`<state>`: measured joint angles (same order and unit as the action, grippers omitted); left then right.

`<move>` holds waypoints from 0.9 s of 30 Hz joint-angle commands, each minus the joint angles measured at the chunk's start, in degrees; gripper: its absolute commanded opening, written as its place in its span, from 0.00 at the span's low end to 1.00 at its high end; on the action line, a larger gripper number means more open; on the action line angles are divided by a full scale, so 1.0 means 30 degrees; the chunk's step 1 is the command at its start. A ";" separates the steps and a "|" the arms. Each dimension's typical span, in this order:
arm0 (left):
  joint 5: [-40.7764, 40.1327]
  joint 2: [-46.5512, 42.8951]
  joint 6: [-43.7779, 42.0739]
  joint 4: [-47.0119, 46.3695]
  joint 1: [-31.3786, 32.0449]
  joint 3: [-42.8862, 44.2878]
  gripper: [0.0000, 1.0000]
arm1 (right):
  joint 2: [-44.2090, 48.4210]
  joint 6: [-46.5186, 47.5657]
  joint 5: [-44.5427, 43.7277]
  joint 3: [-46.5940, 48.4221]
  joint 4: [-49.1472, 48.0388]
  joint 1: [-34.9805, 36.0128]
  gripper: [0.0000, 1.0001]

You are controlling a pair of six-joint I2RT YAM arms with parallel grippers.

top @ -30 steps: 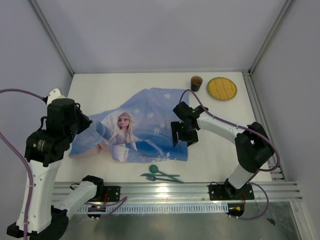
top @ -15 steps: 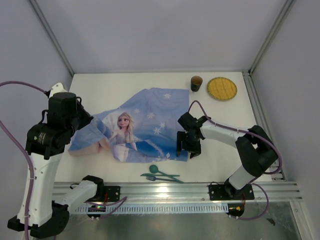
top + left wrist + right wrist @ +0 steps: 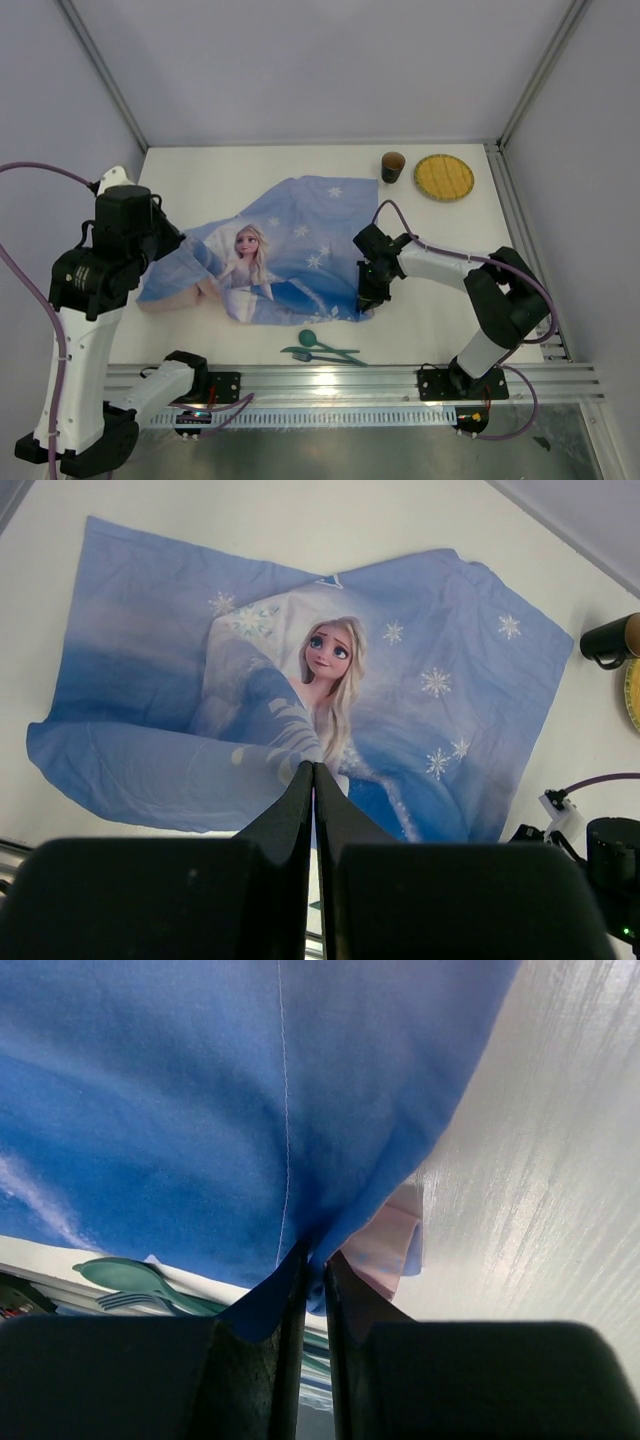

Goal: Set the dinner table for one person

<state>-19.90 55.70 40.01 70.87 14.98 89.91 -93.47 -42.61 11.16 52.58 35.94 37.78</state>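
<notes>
The right gripper [image 3: 312, 1260] is closed on the near right corner of the blue printed cloth [image 3: 200, 1090], while the left gripper [image 3: 313, 780] is held shut and empty above the cloth's left end. The cloth is seen rumpled across the middle of the white matte dinner table [image 3: 430, 320]. Setting is judged barely begun, the brown cup [image 3: 393, 165], round yellow woven mat [image 3: 444, 177] and 3 green utensils [image 3: 310, 341] not yet arranged.

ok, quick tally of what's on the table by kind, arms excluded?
On the dinner table:
printed blue cloth: 1
brown cup: 1
round yellow plate: 1
green spoon: 1
green knife: 1
green fork: 1
Total: 6
</notes>
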 commanded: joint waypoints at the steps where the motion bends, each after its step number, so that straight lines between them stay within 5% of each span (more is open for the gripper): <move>1: -0.0017 -0.0286 -0.0182 -0.0010 -0.0014 0.0412 0.00 | -0.0132 0.0111 0.0266 0.0667 -0.0789 0.0092 0.15; 8: 0.0686 -0.0345 0.0286 -0.0713 -0.0014 -0.0584 0.00 | -0.0394 0.1280 -0.1021 0.2276 -0.1113 0.0092 0.15; 11: 0.0862 -0.0316 0.0404 -0.0977 -0.0014 -0.0848 0.00 | -0.0717 0.1663 -0.1522 0.3536 -0.1024 0.0063 0.05; 27: 0.1477 -0.0901 0.1311 -0.1651 -0.0014 -0.1698 0.00 | -0.3441 0.2573 -0.3250 0.9100 -0.0207 0.0063 0.03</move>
<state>-16.80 53.95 43.07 68.82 14.98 84.93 -102.65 -35.97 3.55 75.48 34.83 37.78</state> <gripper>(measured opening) 0.003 0.038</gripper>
